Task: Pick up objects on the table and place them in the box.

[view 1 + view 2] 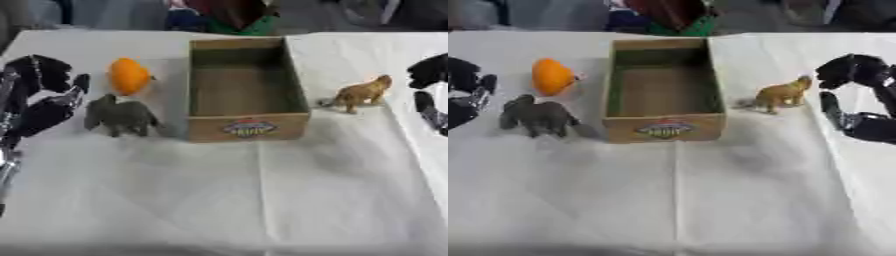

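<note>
Now both hands hover spread, left hand [48,95] beside the elephant [121,116], right hand [859,95] near the lion [780,94]; light, rigid figures, best pinched across the body, box [248,126] empty.

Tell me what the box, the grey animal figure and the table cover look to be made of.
Box: likely cardboard, matte brown, thin flat walls, printed label in front. Grey animal figure: probably moulded plastic or rubber, dull finish. Table cover: white cloth or paper sheet; creases show.

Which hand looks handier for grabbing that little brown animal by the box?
The right hand: it hangs open just beside the brown animal, while the box stands between that toy and the left hand.
</note>
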Robot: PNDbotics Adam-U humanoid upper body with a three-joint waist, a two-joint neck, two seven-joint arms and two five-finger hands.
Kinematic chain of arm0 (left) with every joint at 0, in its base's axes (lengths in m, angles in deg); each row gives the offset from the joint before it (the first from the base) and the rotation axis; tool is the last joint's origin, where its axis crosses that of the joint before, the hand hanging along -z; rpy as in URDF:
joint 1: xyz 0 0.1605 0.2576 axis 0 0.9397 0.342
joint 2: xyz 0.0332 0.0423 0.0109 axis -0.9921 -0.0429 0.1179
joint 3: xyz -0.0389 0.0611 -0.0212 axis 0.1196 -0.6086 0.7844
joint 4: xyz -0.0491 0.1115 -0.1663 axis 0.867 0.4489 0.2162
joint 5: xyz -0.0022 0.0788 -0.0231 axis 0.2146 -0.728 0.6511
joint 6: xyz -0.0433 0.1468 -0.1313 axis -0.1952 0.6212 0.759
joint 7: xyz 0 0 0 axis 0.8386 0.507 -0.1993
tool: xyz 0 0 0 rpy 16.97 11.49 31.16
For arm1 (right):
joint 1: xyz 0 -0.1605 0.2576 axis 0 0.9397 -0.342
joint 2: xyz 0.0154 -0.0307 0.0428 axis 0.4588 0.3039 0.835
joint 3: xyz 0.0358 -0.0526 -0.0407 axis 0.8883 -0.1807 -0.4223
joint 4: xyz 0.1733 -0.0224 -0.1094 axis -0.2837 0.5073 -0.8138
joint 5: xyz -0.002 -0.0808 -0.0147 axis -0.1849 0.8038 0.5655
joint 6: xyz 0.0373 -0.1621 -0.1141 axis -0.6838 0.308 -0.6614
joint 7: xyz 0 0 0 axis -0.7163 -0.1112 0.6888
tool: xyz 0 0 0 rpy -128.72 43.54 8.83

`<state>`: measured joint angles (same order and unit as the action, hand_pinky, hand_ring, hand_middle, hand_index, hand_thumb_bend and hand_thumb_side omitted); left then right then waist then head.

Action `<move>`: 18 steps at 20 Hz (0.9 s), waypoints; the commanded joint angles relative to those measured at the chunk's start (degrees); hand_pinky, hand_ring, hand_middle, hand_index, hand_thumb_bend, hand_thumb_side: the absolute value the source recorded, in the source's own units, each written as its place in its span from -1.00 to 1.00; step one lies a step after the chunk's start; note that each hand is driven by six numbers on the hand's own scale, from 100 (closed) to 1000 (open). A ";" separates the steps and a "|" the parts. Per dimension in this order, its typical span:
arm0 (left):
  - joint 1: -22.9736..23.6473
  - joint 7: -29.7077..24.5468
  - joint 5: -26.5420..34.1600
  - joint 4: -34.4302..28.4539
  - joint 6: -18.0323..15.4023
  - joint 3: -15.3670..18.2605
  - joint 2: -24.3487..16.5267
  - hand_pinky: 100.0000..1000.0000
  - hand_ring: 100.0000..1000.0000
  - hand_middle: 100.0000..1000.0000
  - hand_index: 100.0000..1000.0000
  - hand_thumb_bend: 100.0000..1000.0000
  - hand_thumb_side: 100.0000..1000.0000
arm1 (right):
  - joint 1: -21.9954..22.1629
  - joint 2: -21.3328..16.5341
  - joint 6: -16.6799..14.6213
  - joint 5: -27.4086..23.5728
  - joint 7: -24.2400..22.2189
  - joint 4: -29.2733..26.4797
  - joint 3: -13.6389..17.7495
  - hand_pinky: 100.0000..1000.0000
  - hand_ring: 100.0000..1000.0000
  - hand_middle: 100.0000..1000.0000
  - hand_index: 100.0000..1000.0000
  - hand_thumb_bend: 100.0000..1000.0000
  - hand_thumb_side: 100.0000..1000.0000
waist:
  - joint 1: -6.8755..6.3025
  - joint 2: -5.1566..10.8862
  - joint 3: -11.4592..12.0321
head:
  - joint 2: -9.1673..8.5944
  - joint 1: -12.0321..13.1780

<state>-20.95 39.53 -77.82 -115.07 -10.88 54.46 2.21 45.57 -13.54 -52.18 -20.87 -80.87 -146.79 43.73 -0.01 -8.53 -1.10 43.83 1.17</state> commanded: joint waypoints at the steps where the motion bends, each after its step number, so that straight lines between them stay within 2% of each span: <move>1: -1.32 -5.99 -4.84 -2.65 -0.09 0.52 -7.56 0.31 0.19 0.08 0.32 -0.22 -0.71 | -0.49 -1.55 -0.07 -0.04 -0.28 -0.56 0.19 0.23 0.23 0.40 0.39 -1.00 -0.63 | -0.20 0.98 -0.09 | 0.29 -0.19; 5: -3.66 -14.46 -10.73 -4.11 -0.66 -0.72 -14.55 0.40 0.35 0.24 0.45 -0.14 -0.68 | -0.45 -1.66 -0.09 -0.05 -0.50 -0.48 0.02 0.23 0.23 0.40 0.39 -1.00 -0.63 | -0.48 1.26 -0.33 | 0.29 -0.20; 10: -9.26 -22.70 -15.06 -2.92 -1.74 -4.95 -20.78 0.40 0.35 0.25 0.48 -0.15 -0.66 | -0.40 -1.73 -0.19 -0.13 -0.99 -0.36 -0.38 0.22 0.23 0.40 0.39 -1.00 -0.63 | -0.75 1.73 -0.81 | 0.29 0.06; 13: -13.13 -25.84 -16.94 0.33 -2.63 -8.11 -21.26 0.38 0.34 0.24 0.48 -0.14 -0.66 | -0.42 -1.69 -0.22 -0.21 -1.23 -0.31 -0.57 0.22 0.23 0.40 0.39 -1.00 -0.63 | -0.86 1.89 -1.09 | 0.29 0.15; 18: -18.68 -30.24 -20.35 8.22 -4.54 -13.33 -18.08 0.36 0.29 0.21 0.47 -0.12 -0.64 | -0.37 -1.52 -0.24 -0.19 -1.54 -0.20 -0.75 0.22 0.23 0.40 0.39 -1.00 -0.63 | -0.90 1.91 -1.51 | 0.29 0.28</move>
<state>-38.50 10.36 -97.21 -108.24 -15.01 41.72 -15.21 45.61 -13.55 -52.28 -20.87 -82.15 -146.66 42.67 -0.94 -7.38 -2.51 43.84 1.31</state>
